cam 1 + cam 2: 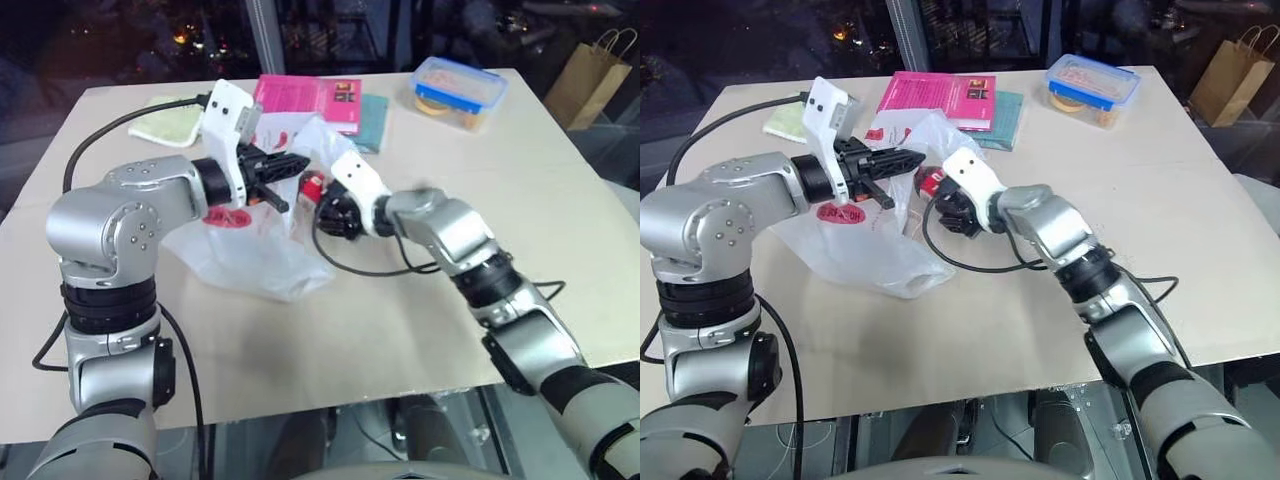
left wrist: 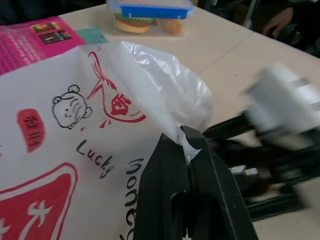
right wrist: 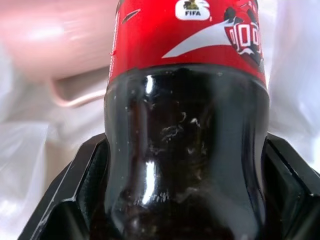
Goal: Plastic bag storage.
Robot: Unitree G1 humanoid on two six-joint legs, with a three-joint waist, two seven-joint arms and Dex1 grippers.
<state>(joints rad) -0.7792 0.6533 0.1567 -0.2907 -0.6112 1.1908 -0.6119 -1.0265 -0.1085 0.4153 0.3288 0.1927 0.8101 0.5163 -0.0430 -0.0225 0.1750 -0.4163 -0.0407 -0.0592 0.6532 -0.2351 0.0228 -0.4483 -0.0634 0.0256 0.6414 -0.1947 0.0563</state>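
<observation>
The plastic bag (image 1: 250,255), crinkly white with red print, lies on the table left of centre. My left gripper (image 2: 186,137) is shut on its upper edge and holds that edge up off the table (image 1: 908,160). Just right of it, my right gripper (image 1: 325,205) is shut on a cola bottle (image 3: 185,125) of dark liquid with a red label. The bottle (image 1: 930,180) sits at the bag's raised edge, its red label against the white plastic. Whether it is partly inside the bag I cannot tell.
Behind the bag lie a pink book (image 1: 310,100), a teal book (image 1: 375,120) and a pale green cloth (image 1: 170,120). A blue-lidded food box (image 1: 460,90) stands at the back right. A brown paper bag (image 1: 595,75) stands beyond the table's right edge. Black cables trail across the table.
</observation>
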